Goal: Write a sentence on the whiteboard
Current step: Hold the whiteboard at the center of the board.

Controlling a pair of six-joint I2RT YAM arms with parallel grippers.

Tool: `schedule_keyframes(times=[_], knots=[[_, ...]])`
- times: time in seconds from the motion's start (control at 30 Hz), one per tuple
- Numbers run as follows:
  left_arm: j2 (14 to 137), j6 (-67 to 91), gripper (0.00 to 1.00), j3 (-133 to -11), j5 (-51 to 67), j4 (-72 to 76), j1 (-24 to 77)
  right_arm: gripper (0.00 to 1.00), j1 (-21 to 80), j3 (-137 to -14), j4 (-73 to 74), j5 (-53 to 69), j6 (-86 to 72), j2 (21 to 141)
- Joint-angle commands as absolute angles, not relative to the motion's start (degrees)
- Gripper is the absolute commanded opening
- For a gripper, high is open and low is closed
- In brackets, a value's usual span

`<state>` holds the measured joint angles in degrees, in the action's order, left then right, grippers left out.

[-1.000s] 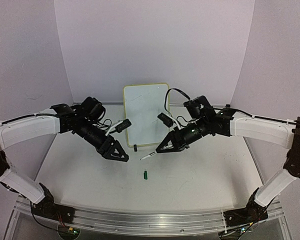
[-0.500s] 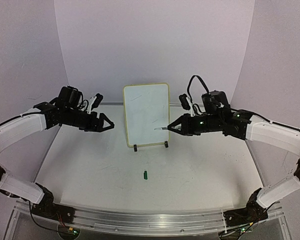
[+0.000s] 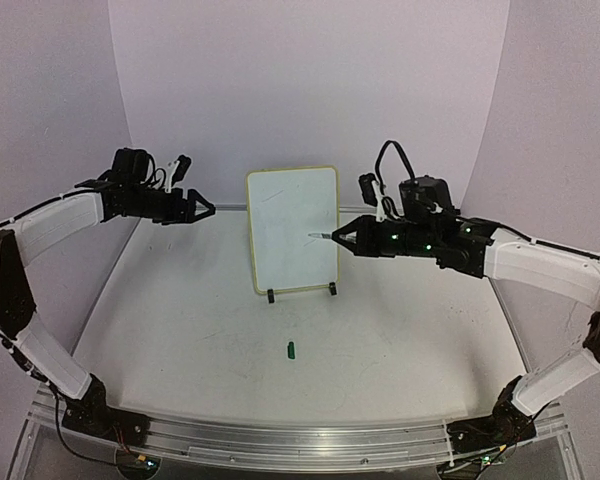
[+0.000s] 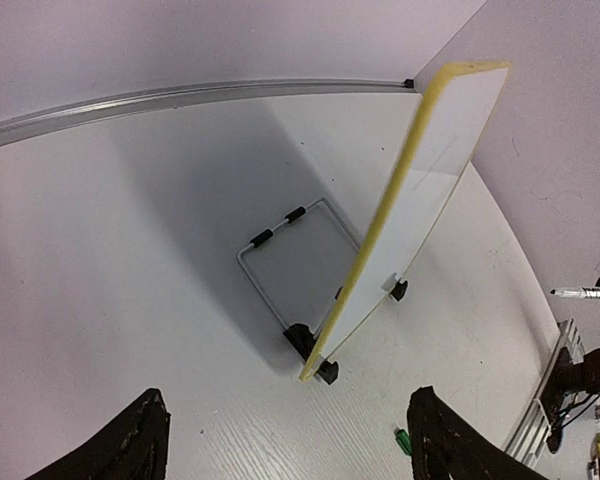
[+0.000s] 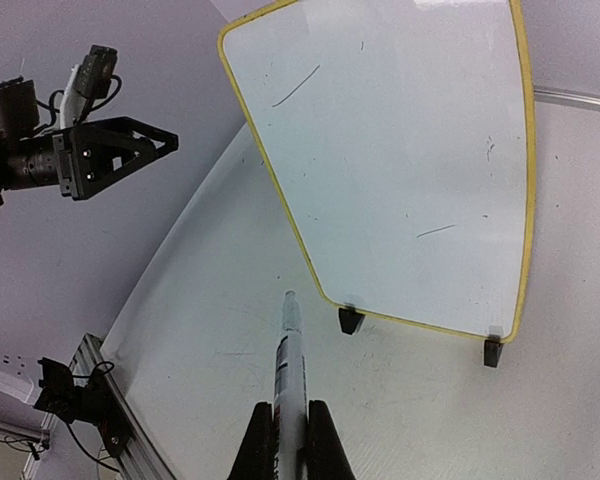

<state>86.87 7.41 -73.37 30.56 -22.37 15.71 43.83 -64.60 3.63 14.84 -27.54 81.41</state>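
The whiteboard (image 3: 292, 225), white with a thin yellow rim, stands upright on its stand at the table's back centre. It also shows edge-on in the left wrist view (image 4: 425, 195) and face-on in the right wrist view (image 5: 400, 150). No green sentence shows on it, only a few faint stray marks. My right gripper (image 3: 344, 238) is shut on a white pen (image 5: 292, 365), uncapped, its tip held in front of the board and apart from it. My left gripper (image 3: 208, 210) is open and empty, raised to the left of the board.
A wire stand with black feet (image 4: 280, 250) props the board from behind. A small green pen cap (image 3: 291, 349) lies on the table in front of the board, also in the left wrist view (image 4: 403, 440). An aluminium rail (image 3: 280, 440) runs along the near edge.
Both arms have risen from low over the table. The left gripper swung back and left, away from the board. The right gripper brought the pen up level in front of the board's right side.
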Motion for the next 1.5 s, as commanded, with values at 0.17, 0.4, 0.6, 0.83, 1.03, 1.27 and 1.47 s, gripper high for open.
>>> schedule_keyframes(times=[0.17,0.4,0.6,0.83,1.03,1.27,1.47], knots=[[98.8,4.7,0.8,-82.3,52.9,-7.6,10.5,0.0,42.5,-73.8,-1.8,16.8,-22.9,89.0],[104.7,6.7,0.78,-87.1,59.4,-3.4,11.2,0.0,42.4,-79.1,-4.0,19.9,-21.4,94.4],[107.8,4.0,0.78,-91.2,58.5,-6.5,13.4,0.0,42.3,-82.9,-6.0,20.9,-22.0,98.7],[111.3,0.2,0.49,-96.6,57.4,-11.8,16.4,0.0,42.3,-85.3,-7.7,21.6,-22.4,101.3],[112.3,-1.1,0.3,-97.6,57.8,-12.4,17.4,0.0,42.3,-86.2,-7.7,21.9,-22.1,101.9],[112.9,-3.8,0.07,-98.2,57.4,-14.9,17.7,0.0,42.3,-87.3,-8.0,21.5,-21.6,102.7],[112.8,-6.8,0.0,-97.6,56.4,-16.8,17.9,0.0,42.3,-89.4,-8.1,20.9,-20.5,104.2]])
